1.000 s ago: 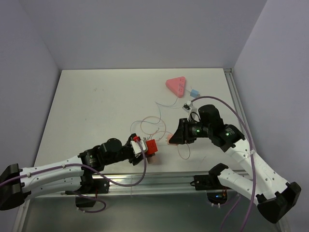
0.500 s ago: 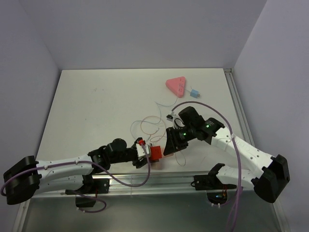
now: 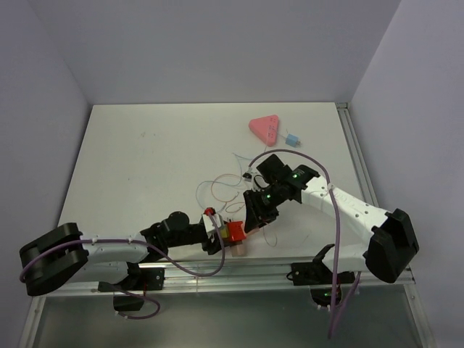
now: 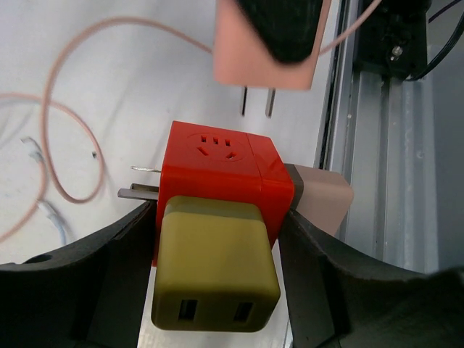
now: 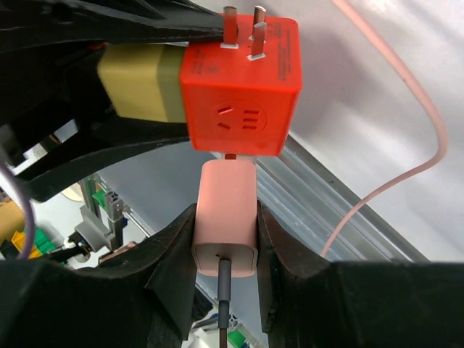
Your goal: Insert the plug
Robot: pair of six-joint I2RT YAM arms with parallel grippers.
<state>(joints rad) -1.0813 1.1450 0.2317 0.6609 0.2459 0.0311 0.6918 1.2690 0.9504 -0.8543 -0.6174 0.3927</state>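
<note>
The tiny light-blue plug lies on the table beside the pink triangular socket strip, far from both grippers. My left gripper is shut on an orange-red socket cube that has an olive block plugged into it. My right gripper is shut on a salmon-pink cable plug. In the left wrist view this pink plug hangs over the cube. Its two prongs point at the cube's socket face and their tips stop just short of it.
Thin pink cable loops over the table behind the grippers. A small black camera sits on the right arm. Another pinkish block sticks out of the cube's front side. The metal rail runs along the front edge just below the cube.
My right gripper has moved left and down with the pink cable plug, up to the cube. My left gripper has shifted the cube slightly right.
</note>
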